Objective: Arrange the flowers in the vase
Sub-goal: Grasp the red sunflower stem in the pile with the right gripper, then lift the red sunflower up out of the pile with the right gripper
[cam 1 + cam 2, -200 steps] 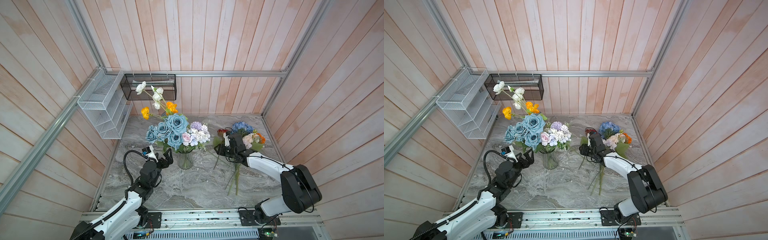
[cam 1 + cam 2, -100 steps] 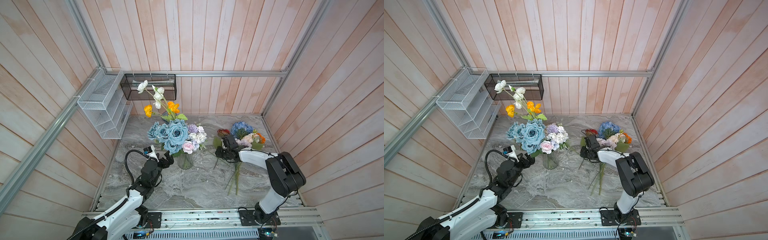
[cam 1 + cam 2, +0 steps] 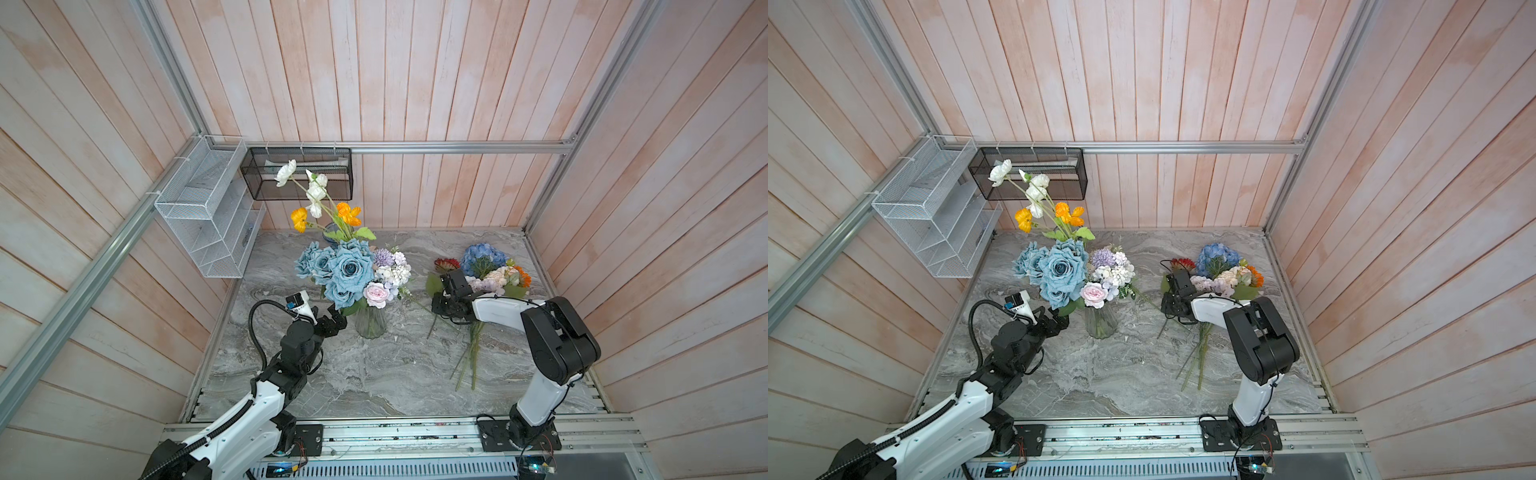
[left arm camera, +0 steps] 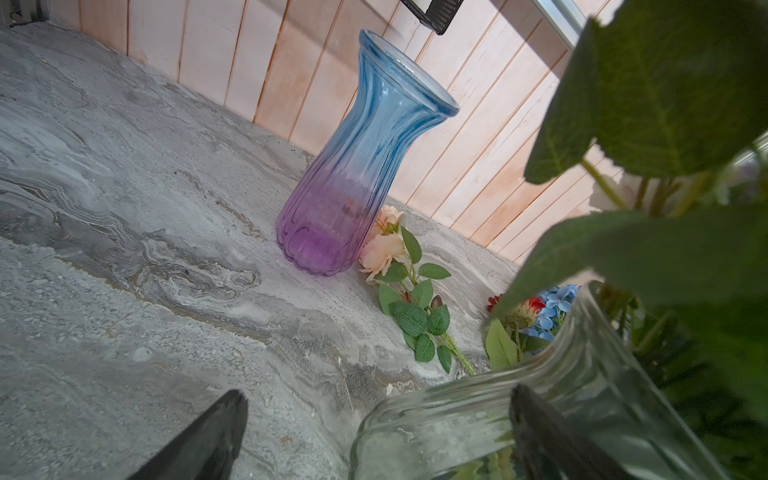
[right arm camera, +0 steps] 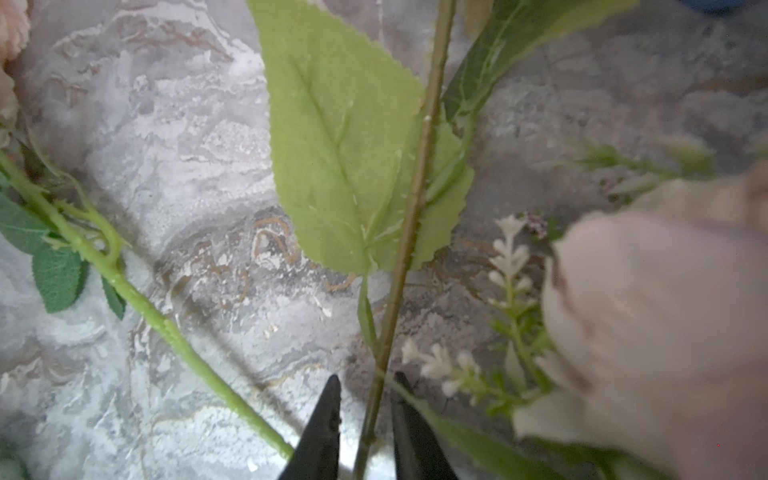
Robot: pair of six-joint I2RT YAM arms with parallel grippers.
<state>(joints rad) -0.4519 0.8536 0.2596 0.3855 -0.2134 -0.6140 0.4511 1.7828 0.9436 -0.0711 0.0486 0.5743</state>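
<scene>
A clear glass vase (image 3: 370, 326) (image 3: 1100, 324) (image 4: 478, 415) holds flowers: dusty-blue roses (image 3: 347, 270), orange and white poppies (image 3: 347, 214) and a lilac-white spray (image 3: 390, 270). My left gripper (image 3: 337, 320) (image 4: 376, 395) stands wide open just left of the vase, one finger near the glass. More flowers lie in a pile on the right, among them a blue hydrangea (image 3: 482, 255) and a red sunflower (image 3: 446, 264). My right gripper (image 3: 441, 309) (image 5: 368, 378) is low over their stems. Its fingers stand narrowly apart around a thin stem (image 5: 411, 208) that bears a broad leaf, with a small gap on each side.
A blue-to-purple glass vase (image 4: 357, 166) (image 3: 332, 232) stands behind the bouquet near the back wall, with peach roses (image 4: 384, 249) lying at its foot. A white wire shelf (image 3: 208, 216) and a black mesh basket (image 3: 299, 174) hang on the walls. Long stems (image 3: 471, 353) trail toward the front.
My right gripper's fingers have narrowed around the thin stem, and that arm's elbow has swung left. The bouquet in the vase has shifted a little. The left gripper stays open.
</scene>
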